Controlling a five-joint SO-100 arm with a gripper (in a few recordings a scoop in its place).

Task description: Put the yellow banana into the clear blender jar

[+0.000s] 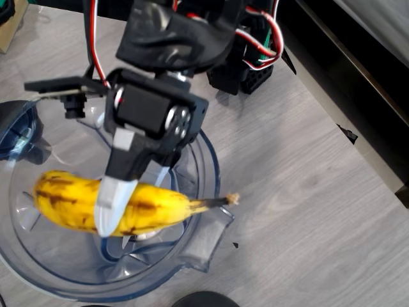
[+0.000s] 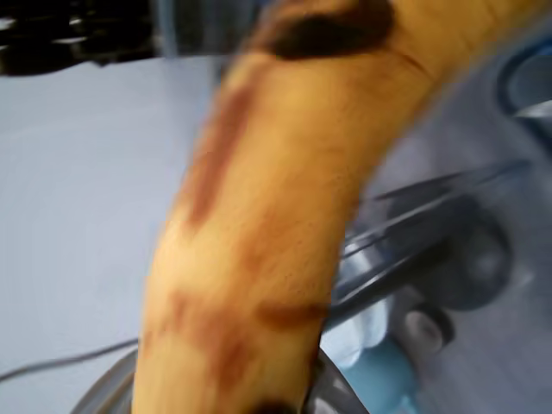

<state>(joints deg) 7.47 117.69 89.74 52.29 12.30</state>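
Over the clear blender jar (image 1: 204, 160), in the overhead view, the yellow banana (image 1: 70, 201) is crosswise in the gripper (image 1: 131, 195), so the carry looks pretty much done and the drop-off is what's in hand. The banana is seen lying level above the jar's mouth, its stem poking out past the rim near the spout, and whether it's already resting on anything inside can't be told. The jaws are opening on the banana around its middle, one white finger wrapped over the near side and the other peeking out behind. In the wrist view the spotted peel is blurred and right up against the lens, with the steel blade (image 2: 405, 250) glimpsed below. Next move, probably: the jaws get opened further so the fruit drops, maybe with the stem end tipped down first so it isn't hung up on the rim.
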